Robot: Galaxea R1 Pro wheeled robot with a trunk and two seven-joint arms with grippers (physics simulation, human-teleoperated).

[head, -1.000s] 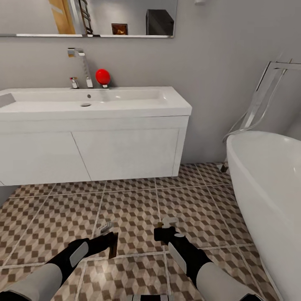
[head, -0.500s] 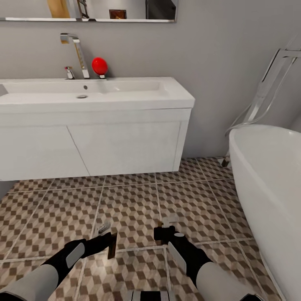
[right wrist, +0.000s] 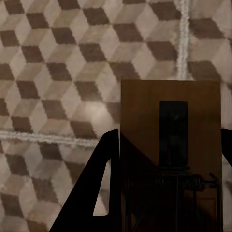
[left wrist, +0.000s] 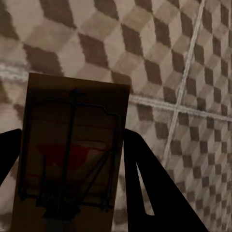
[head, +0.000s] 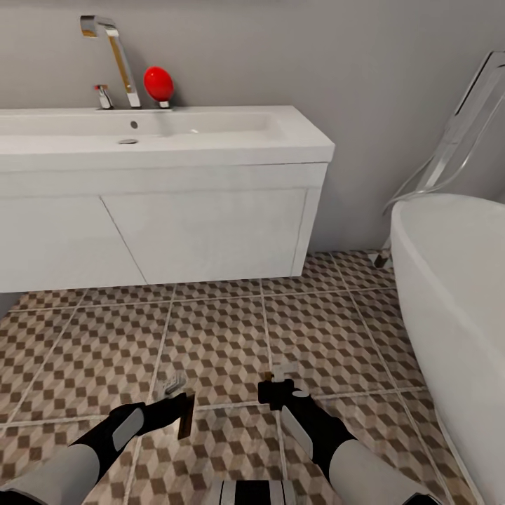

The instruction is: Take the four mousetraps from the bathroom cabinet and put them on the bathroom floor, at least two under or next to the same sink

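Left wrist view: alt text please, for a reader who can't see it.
A wooden mousetrap with a dark wire bar and a red mark is held between the left gripper's two black fingers, above the cube-patterned brown and beige floor tiles with pale grout lines.

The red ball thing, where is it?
In the head view, the red ball sits on the back ledge of the white sink, just beside the tall chrome faucet, against the grey wall.

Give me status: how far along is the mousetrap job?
Done: none visible on the floor yet. In hand: left gripper grips one mousetrap, right gripper grips another mousetrap, both above the tiles facing the sink. Left: set these two down by the sink; the other two aren't in view.
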